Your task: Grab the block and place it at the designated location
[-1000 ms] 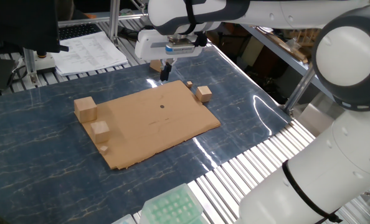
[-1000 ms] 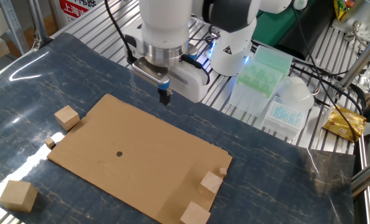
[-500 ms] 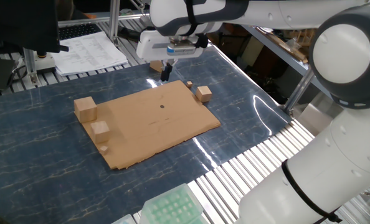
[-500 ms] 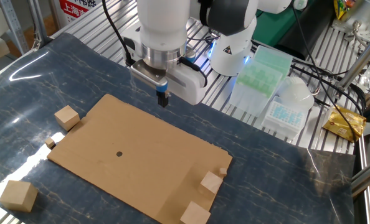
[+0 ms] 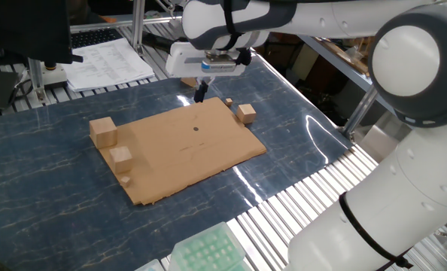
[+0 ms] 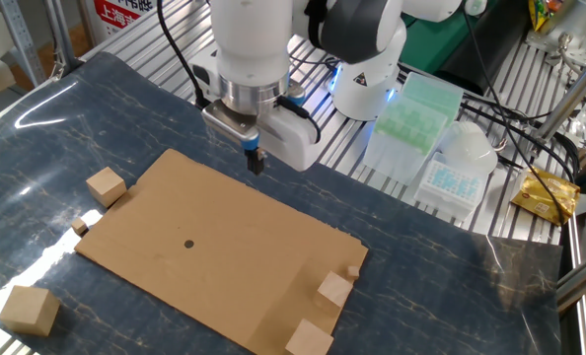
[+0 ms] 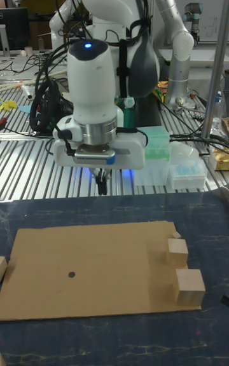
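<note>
Six wooden pieces lie around a brown cardboard sheet (image 6: 234, 256) on the dark marbled table (image 6: 125, 108). Clock directions below are read from the black dot (image 6: 187, 244) in the other fixed view.

Nearest that camera, at 4 o'clock, a large cube (image 6: 309, 338) sits on the sheet's near right corner. A small cube on the sheet (image 6: 334, 290) stands just beyond it, and a tiny chip (image 6: 353, 270) lies a little farther along the same edge. At 8 o'clock, well off the sheet, a second large cube (image 6: 29, 309) rests on the bare table. A second chip (image 6: 80, 227) lies at 9 o'clock, just beside the sheet's left corner.

The dot itself is uncovered, in the middle of the sheet.

The block (image 6: 106, 185) stands at 10 o'clock, on the table just beside the sheet's left edge and apart from the dot. In one fixed view it is the cube (image 5: 245, 113) at the sheet's right side.

Farther back, at 1 o'clock, the gripper (image 6: 256, 163) hangs above the sheet's far edge, pointing straight down, well apart from the block. Its fingers are drawn narrow, almost together, and hold nothing. The tall fixed view shows the same slim tip (image 7: 102, 186).

Beyond it, a green rack (image 6: 411, 113) rests on the metal slats.
</note>
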You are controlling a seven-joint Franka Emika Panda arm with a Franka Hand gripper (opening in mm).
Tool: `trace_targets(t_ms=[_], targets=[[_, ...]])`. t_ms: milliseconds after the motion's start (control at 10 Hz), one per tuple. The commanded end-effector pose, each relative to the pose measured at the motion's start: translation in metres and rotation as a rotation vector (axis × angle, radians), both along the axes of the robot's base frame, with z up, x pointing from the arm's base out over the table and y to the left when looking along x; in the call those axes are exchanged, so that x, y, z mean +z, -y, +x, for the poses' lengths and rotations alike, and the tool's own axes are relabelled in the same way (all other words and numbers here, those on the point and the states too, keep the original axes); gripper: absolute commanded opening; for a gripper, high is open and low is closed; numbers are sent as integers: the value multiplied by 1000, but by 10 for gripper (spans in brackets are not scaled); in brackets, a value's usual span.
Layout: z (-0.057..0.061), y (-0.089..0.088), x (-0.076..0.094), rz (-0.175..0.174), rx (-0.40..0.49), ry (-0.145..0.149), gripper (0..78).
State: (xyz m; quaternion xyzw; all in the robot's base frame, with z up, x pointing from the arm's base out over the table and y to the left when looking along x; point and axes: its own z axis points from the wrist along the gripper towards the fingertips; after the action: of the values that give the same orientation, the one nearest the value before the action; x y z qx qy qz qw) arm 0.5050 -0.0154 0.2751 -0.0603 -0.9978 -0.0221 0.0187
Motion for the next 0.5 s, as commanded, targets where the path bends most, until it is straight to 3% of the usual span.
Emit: trace_targets(t_ms=[100, 500], targets=[[-1, 7, -23, -2, -79, 27, 0], [-5, 13, -42, 0, -105, 72, 0]])
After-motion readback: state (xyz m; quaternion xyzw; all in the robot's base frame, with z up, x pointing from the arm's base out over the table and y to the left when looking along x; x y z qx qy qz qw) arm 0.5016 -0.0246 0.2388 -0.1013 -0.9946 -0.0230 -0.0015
